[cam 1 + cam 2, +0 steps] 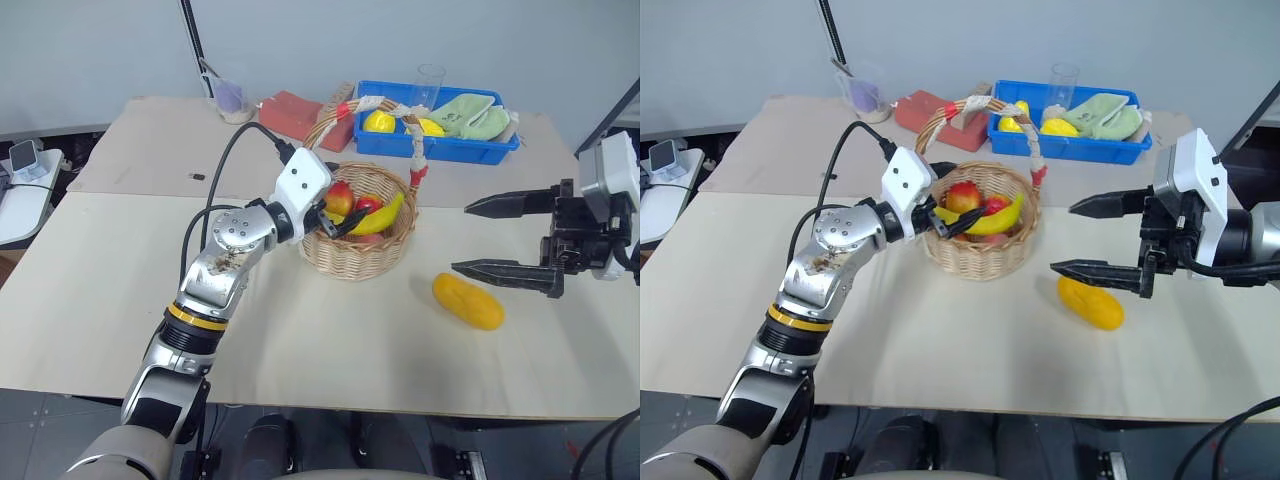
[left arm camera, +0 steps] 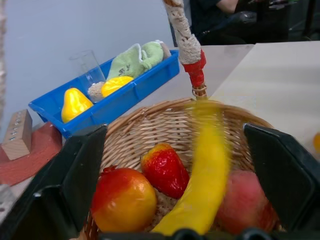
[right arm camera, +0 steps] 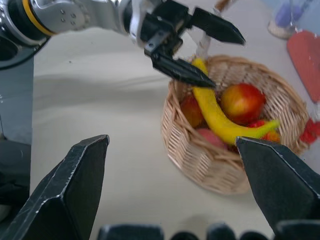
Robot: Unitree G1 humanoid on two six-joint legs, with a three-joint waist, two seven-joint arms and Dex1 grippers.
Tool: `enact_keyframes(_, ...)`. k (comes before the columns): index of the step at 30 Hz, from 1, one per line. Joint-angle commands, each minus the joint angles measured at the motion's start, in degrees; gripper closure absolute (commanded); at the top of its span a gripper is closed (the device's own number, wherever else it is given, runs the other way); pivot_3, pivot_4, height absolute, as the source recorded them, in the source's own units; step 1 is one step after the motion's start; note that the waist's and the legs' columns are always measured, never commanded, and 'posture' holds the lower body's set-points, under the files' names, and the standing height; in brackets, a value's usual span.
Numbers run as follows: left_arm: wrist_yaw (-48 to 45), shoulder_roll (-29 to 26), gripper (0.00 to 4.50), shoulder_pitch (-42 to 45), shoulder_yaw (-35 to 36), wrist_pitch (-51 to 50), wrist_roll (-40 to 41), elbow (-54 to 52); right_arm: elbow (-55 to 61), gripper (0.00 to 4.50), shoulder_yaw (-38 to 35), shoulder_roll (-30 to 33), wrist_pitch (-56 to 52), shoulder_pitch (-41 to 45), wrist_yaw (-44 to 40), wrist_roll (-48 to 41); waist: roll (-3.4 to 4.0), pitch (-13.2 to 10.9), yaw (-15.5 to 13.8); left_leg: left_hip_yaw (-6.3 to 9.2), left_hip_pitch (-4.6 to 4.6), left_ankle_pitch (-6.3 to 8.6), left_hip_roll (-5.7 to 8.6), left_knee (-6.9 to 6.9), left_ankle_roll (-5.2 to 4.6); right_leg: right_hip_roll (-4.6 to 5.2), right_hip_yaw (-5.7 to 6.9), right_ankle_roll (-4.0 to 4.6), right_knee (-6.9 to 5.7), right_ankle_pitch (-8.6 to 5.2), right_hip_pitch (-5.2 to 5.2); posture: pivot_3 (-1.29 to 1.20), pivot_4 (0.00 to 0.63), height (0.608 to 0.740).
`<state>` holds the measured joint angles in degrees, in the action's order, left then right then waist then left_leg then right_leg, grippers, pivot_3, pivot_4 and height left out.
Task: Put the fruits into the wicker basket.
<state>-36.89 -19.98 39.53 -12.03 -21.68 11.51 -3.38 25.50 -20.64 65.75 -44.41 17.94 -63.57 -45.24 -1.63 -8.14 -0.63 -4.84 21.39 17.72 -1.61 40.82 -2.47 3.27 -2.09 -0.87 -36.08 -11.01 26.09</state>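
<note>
A: Quick status. Your left gripper (image 3: 192, 47) is at the wicker basket (image 1: 356, 257), jaws apart, with the banana (image 3: 216, 116) lying between them but not clamped. It's in the basket, blurred in the left wrist view, so it may not have settled.

B: Risk there?

A: Two, imo. The lower finger sits right at the banana's end and the near rim, so if you pull back carelessly you could drag the banana out or tip the basket. The arched handle (image 1: 392, 112) is close above the wrist too; lifting straight up could snag it.

B: Right side?

A: Right gripper (image 1: 505, 235) is wide open, nothing in it, hovering near the mango-like fruit (image 1: 468, 301), which lies on the table (image 1: 110, 290) beside the basket, between basket and gripper. It looks smooth and rounded, so an off-centre pinch would prob squirt it away, maybe toward the table edge.

B: What's in the containers?

A: Basket: banana on top, a red-and-yellow apple (image 2: 123, 198), a small red fruit (image 2: 166, 169), and a pinkish one (image 2: 243, 200) underneath. It's crowded, so the mango may perch high. Blue tray (image 1: 440, 147) behind: yellow lemon-like fruits (image 1: 379, 121), a green cloth (image 1: 471, 115), a clear glass (image 1: 430, 86). Leave those.
</note>
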Motion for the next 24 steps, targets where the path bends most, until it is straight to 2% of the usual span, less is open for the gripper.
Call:
enact_keyframes(1,-6.9,-3.5,0.05,-1.2,2.4,-0.8,4.8,-6.7,0.7,0.00,-3.1,1.7,1.4,-3.3,0.2,3.0,0.00,0.0,0.1,0.00,0.00,0.00,0.00,0.00,0.00,0.00,0.00,0.00,0.00,0.00,0.00,0.00,0.150,0.692)
enact_keyframes(6,-18.9,-12.2,0.05,-3.7,4.3,-4.5,12.4,-12.7,1.9,0.00,-2.0,1.4,2.2,-10.2,2.4,8.1,0.01,0.0,0.2,-0.02,-0.02,0.00,-0.05,0.00,0.00,-0.04,-0.01,-0.03,-0.04,-0.02,0.03,0.00,0.150,0.692)
enact_keyframes(10,-28.0,-18.6,0.05,-4.0,6.3,-7.7,19.5,-16.2,1.4,0.00,2.2,-1.1,3.5,-13.8,7.6,14.1,0.01,0.0,0.1,-0.02,-0.03,0.00,-0.07,0.05,0.01,-0.07,0.00,-0.20,-0.04,-0.13,0.01,0.00,0.150,0.692)
enact_keyframes(16,-37.8,-26.4,0.05,-4.5,8.9,-10.6,27.0,-20.0,-2.0,0.00,7.7,-3.0,3.3,-14.6,10.7,18.8,0.03,0.0,0.1,-0.05,-0.02,0.00,-0.03,0.04,0.01,-0.05,-0.02,-0.21,-0.03,-0.15,0.03,0.00,0.150,0.692)
enact_keyframes(20,-41.5,-28.9,0.05,-6.0,10.5,-8.6,28.5,-21.1,-6.5,0.00,12.1,-4.0,3.1,-12.8,12.0,22.1,0.02,0.0,0.1,-0.06,-0.04,-0.01,-0.01,0.05,0.01,-0.07,-0.02,-0.27,-0.03,-0.19,0.02,0.00,0.150,0.692)
enact_keyframes(24,-41.9,-28.1,0.05,-7.3,12.3,-6.9,29.8,-22.2,-10.3,0.00,15.1,-4.1,2.5,-10.7,10.9,23.1,0.02,0.0,0.1,-0.08,-0.03,-0.01,0.02,0.06,0.01,-0.08,-0.02,-0.23,-0.02,-0.17,0.02,0.00,0.150,0.692)
